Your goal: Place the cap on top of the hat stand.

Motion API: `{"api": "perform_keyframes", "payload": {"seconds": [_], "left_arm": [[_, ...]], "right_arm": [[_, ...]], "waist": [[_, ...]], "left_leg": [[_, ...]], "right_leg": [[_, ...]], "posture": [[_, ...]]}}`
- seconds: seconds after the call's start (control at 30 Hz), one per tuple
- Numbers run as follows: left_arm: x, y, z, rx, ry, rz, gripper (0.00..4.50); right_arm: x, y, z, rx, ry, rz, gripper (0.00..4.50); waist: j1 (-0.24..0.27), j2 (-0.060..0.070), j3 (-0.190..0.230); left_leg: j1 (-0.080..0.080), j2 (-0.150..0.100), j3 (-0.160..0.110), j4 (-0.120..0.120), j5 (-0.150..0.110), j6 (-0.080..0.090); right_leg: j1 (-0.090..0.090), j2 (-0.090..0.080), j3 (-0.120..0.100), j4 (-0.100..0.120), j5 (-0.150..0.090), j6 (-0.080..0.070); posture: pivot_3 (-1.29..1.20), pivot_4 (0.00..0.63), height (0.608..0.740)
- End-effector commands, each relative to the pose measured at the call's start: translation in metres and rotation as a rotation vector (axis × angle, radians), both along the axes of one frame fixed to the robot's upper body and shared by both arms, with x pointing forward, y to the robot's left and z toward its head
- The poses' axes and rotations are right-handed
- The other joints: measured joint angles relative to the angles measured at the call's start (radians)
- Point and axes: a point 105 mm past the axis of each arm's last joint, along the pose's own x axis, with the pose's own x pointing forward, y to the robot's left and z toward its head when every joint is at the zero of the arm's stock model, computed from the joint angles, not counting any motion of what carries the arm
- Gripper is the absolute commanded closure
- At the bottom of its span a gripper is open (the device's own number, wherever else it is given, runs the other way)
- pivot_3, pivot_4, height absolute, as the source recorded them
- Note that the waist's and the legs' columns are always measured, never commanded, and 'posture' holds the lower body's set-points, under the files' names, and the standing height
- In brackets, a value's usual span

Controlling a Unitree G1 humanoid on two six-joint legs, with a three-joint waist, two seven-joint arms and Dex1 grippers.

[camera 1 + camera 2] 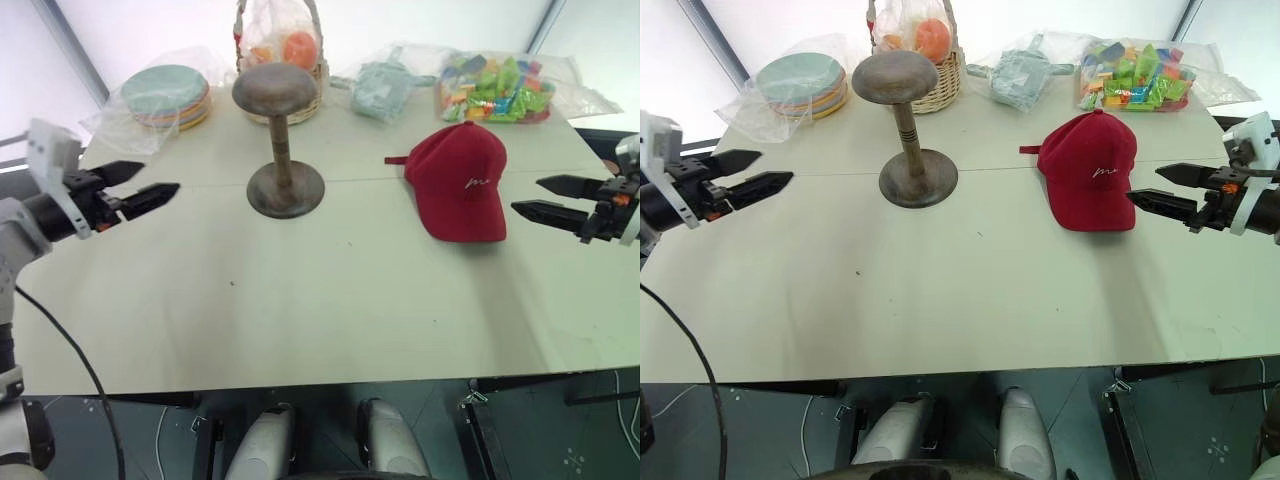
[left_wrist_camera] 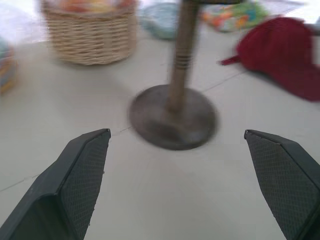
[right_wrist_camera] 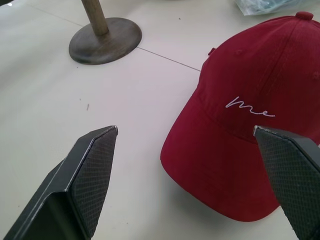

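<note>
Wicker basket [image 1: 300, 100] behind hat stand [image 1: 283, 140], cap [image 1: 458, 182] beside, both jaws wide.

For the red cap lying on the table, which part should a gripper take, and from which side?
Probably the brim of the cap, approached from the robot's right by the right gripper, which is open and nearest. The cap lies crown up with its flat, thin brim pointing toward the robot, so two fingers could likely pinch its right edge. The rounded crown gives less to pinch.
</note>
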Motion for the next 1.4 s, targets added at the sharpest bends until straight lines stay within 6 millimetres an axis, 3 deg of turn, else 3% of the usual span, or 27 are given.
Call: {"api": "perform_keyframes", "payload": {"seconds": [0.03,0.17,0.23,0.3,0.43,0.5,0.6,0.8,1.07,1.23,1.4], "left_arm": [[-0.024,-0.035,0.025,0.014,-0.040,-0.229,0.00],[-0.022,-0.047,0.025,0.032,-0.035,-0.281,0.00],[-0.017,-0.047,0.018,0.040,-0.019,-0.269,0.00],[-0.014,-0.047,0.012,0.039,-0.009,-0.263,0.00],[-0.011,-0.047,-0.006,0.070,0.026,-0.247,0.00],[-0.010,-0.048,-0.015,0.082,0.034,-0.237,0.00],[-0.010,-0.049,-0.016,0.080,0.019,-0.225,0.00],[-0.016,-0.041,-0.026,0.086,0.017,-0.163,0.00],[-0.020,-0.038,-0.028,0.059,0.023,-0.129,0.00],[-0.016,-0.040,-0.025,0.054,0.018,-0.136,0.00],[-0.014,-0.041,-0.022,0.054,0.014,-0.141,0.00]], "right_arm": [[0.000,0.000,0.008,-0.072,-0.030,-0.001,0.05],[0.008,0.000,-0.007,-0.282,-0.043,-0.016,0.05],[0.018,-0.013,-0.015,-0.757,-0.171,-0.003,0.05],[0.022,-0.015,-0.018,-1.019,-0.267,0.083,0.05],[0.034,-0.014,-0.026,-1.318,-0.399,0.250,0.05],[0.046,-0.002,-0.027,-1.399,-0.468,0.327,0.05],[0.052,0.010,-0.030,-1.408,-0.504,0.416,0.05],[0.045,0.009,-0.055,-1.294,-0.382,0.499,0.05],[0.044,0.008,-0.078,-1.234,-0.407,0.408,0.05],[0.055,0.022,-0.085,-1.273,-0.602,0.354,0.05],[0.057,0.038,-0.080,-1.338,-0.865,0.367,0.05]], "waist": [[-0.002,0.000,0.000],[-0.006,0.001,0.000],[-0.007,0.001,-0.001],[-0.007,0.002,0.000],[-0.010,0.002,0.000],[-0.014,0.002,0.000],[-0.016,0.002,0.001],[-0.006,0.001,0.001],[-0.008,0.001,0.001],[-0.009,0.001,0.001],[-0.009,0.001,0.001]], "left_leg": [[0.000,0.000,0.000,0.000,0.000,0.000],[0.001,0.000,0.001,0.000,0.000,0.000],[0.001,0.000,0.001,0.000,0.000,0.000],[0.001,-0.001,0.002,0.000,0.000,0.000],[0.001,0.000,0.003,0.000,0.000,0.000],[0.001,0.000,0.004,0.000,0.000,-0.001],[0.001,0.001,0.004,-0.001,0.001,-0.001],[0.001,0.001,0.003,-0.001,0.001,-0.001],[0.001,0.001,0.002,0.000,0.001,-0.001],[0.002,0.001,0.002,0.000,0.001,-0.001],[0.002,0.001,0.002,0.000,0.001,-0.001]], "right_leg": [[0.000,0.000,0.000,0.000,0.000,0.000],[0.000,0.001,0.000,0.001,0.000,0.000],[0.000,0.001,0.000,0.001,0.000,0.000],[-0.002,0.001,0.001,0.002,0.000,0.000],[-0.002,0.001,0.001,0.001,0.000,0.000],[-0.002,0.001,0.001,0.001,0.000,0.000],[-0.002,0.002,0.001,0.001,0.000,0.000],[-0.001,0.002,0.001,-0.001,0.000,0.000],[0.000,0.003,0.001,0.000,0.000,0.000],[-0.001,0.003,0.001,0.001,0.000,-0.001],[-0.001,0.003,0.001,0.002,0.000,-0.001]], "posture": [[0.00,0.150,0.740],[0.00,0.150,0.740],[0.00,0.150,0.740],[0.00,0.150,0.740],[0.00,0.150,0.740],[0.00,0.150,0.740],[0.00,0.150,0.740],[0.00,0.150,0.740],[0.00,0.150,0.740],[0.00,0.150,0.740],[0.00,0.150,0.740]]}}
